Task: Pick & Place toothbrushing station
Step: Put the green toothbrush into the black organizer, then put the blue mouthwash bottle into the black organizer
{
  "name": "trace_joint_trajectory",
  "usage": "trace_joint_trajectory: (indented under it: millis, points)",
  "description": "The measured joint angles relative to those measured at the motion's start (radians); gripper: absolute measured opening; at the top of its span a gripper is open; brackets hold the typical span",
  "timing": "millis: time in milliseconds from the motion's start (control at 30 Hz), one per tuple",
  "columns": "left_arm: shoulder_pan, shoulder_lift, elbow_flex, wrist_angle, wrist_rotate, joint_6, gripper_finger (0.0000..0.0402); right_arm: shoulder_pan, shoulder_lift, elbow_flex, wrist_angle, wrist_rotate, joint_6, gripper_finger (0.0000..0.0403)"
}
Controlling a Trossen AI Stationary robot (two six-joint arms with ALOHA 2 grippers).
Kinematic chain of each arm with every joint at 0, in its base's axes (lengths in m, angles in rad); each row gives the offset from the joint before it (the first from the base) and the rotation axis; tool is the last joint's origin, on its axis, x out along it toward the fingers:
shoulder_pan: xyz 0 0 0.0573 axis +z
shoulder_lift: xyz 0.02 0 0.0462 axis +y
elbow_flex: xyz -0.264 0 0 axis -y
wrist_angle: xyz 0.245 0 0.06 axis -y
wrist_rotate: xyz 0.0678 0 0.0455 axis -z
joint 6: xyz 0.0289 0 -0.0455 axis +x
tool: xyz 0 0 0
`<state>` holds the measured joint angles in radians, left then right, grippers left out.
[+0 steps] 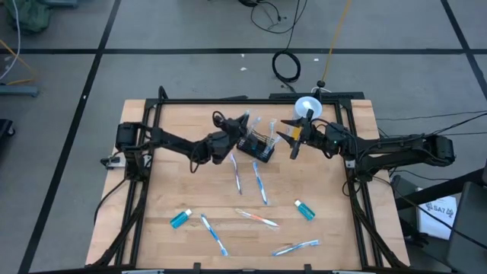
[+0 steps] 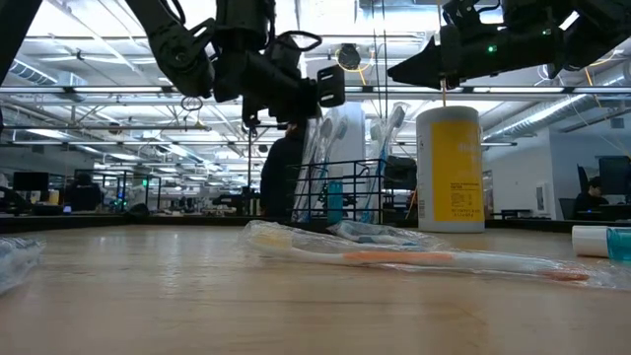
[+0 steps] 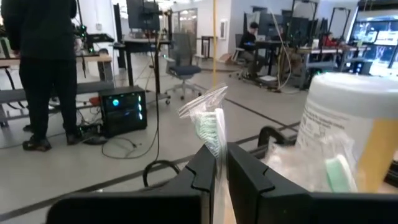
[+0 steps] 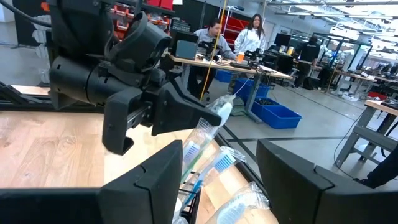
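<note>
- Nearest the low camera, a wrapped toothbrush (image 2: 424, 258) with an orange stripe lies flat on the wooden table (image 1: 175, 175).
- Behind it stands the toothbrushing station (image 1: 256, 146), a small black wire-mesh basket near the table's far middle, with several wrapped toothbrushes upright in it.
- Left gripper (image 1: 242, 126) hangs just above the basket's left end, fingers (image 3: 208, 171) pinched together on a wrapped toothbrush held upright (image 3: 210, 124).
- Right gripper (image 1: 297, 138) hovers just to the basket's right, fingers (image 4: 155, 171) spread apart and holding nothing.
- Beside the right gripper stands a white canister with a yellow label (image 2: 451, 170), near the table's far edge.
- Two more wrapped toothbrushes (image 1: 260, 183) lie in front of the basket; others are scattered toward the near edge.
- Two small teal tubes rest on the table, one near left (image 1: 181, 219), one near right (image 1: 304, 208).
- People (image 4: 254, 32) show at desks in the room beyond.
</note>
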<state>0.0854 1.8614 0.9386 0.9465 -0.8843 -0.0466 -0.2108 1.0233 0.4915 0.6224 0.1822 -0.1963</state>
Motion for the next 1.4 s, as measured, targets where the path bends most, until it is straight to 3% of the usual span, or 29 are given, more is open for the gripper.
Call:
trace_joint_trajectory:
  millis: [400,600,867,1233,1400]
  points:
    - [-0.016,0.000,0.000,-0.181,-0.007,-0.098,0.0026,0.000,0.000,0.000,0.000,0.000,0.000,0.0199]
    - [-0.016,0.000,0.000,-0.189,-0.007,-0.113,0.0026,0.000,0.000,0.000,0.000,0.000,0.001,0.0199]
    - [-0.015,-0.001,0.000,-0.186,0.053,0.036,0.0030,0.000,0.000,0.000,0.000,0.000,0.001,0.0199]
    - [-0.003,-0.010,-0.002,-0.198,0.087,0.025,0.0150,0.000,0.000,0.000,0.001,0.000,0.001,0.0199]
    - [-0.020,-0.087,-0.002,-0.280,0.071,0.029,0.0184,0.001,0.000,0.000,0.000,0.000,0.001,0.0199]
